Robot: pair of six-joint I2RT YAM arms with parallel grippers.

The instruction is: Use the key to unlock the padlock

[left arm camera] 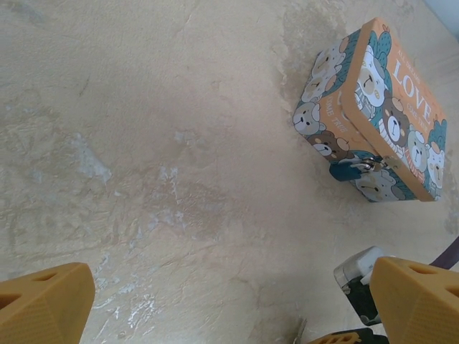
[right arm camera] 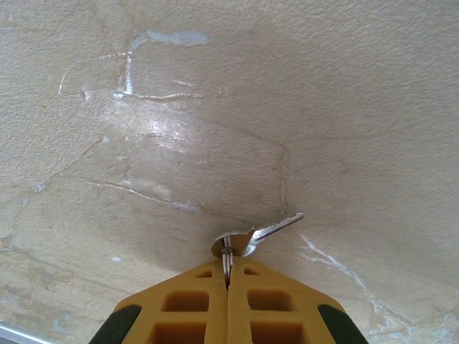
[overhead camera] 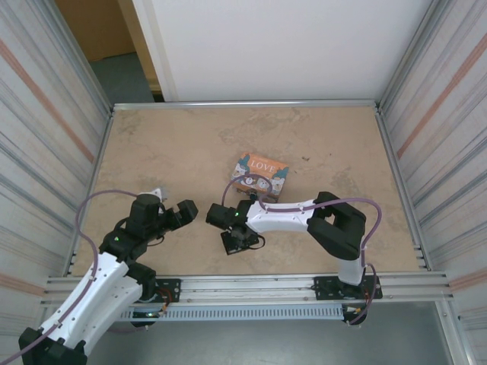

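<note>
A tan table (overhead camera: 190, 144) carries the LOVE bear tin (left arm camera: 387, 107) at upper right of the left wrist view, the left gripper (left arm camera: 229, 301) gapes wide along the bottom edge, the right gripper (right arm camera: 228, 269) is clamped on a silver key (right arm camera: 269, 231), and the tiny blue padlock (left arm camera: 349, 169) sits against the tin's lower wall.

High overhead view, two low wrist views, tabletop (overhead camera: 175, 152) shared

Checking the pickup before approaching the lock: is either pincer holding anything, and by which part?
The right pincer is shut on the key, pinched at its ring end, blade sticking out free. The left pincer is open, holding nothing.
</note>
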